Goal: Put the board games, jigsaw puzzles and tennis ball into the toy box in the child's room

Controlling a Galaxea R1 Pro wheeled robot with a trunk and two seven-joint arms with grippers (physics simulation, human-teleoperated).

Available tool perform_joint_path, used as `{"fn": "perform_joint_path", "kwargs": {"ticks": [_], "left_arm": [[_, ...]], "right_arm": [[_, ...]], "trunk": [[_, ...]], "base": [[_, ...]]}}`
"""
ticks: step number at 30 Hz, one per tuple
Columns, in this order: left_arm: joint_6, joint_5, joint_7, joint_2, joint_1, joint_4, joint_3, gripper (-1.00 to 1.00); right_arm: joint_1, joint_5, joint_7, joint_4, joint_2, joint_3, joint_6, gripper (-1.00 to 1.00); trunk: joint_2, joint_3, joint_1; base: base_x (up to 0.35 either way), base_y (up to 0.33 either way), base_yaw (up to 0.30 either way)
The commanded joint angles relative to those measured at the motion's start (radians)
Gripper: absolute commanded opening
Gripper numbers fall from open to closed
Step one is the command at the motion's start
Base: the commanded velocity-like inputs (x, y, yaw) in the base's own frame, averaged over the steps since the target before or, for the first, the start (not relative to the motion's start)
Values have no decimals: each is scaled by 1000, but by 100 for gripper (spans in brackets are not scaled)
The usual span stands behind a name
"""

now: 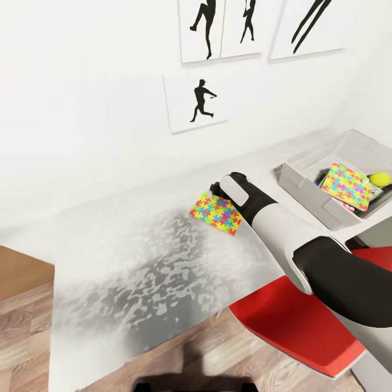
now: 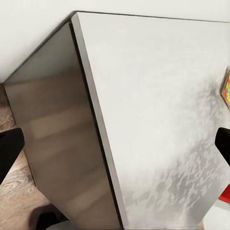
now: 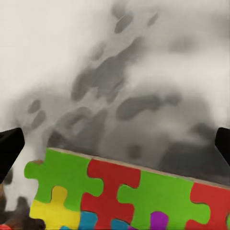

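A jigsaw puzzle (image 1: 216,213) (image 3: 120,199) with a bright piece pattern lies on the pale table (image 1: 136,245). My right gripper (image 1: 215,191) (image 3: 115,148) is at its far edge, open, with its black fingertips (image 3: 9,148) spread wide to either side. A sliver of that puzzle (image 2: 226,88) also shows in the left wrist view. The grey toy box (image 1: 305,190) stands at the right. It holds a second jigsaw puzzle (image 1: 347,186), the tennis ball (image 1: 380,178) and game boxes mostly hidden under the puzzle. My left gripper (image 2: 115,148) is open over the table's end.
A red chair seat (image 1: 294,316) sits under my right arm by the table's front edge. Silhouette pictures (image 1: 196,100) hang on the white wall behind. The table's grey side panel (image 2: 57,129) drops to the wood floor (image 1: 27,337) at the left.
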Motion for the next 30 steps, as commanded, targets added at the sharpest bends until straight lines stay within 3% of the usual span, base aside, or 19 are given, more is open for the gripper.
{"fn": "perform_joint_path", "kwargs": {"ticks": [1, 14, 30], "left_arm": [[11, 1, -3, 0, -2, 1, -2, 100], [10, 1, -3, 2, -2, 1, -2, 100], [10, 1, -3, 2, -2, 1, -2, 100]], "right_arm": [[0, -23, -6, 0, 0, -2, 4, 100], [0, -23, -5, 0, 0, -2, 4, 100], [0, -23, -5, 0, 0, -2, 5, 100]], "trunk": [[-1, -1, 0], [-1, -1, 0], [-1, -1, 0]], "base": [[-129, 70, 0], [-41, 14, 0], [-15, 97, 0]]}}
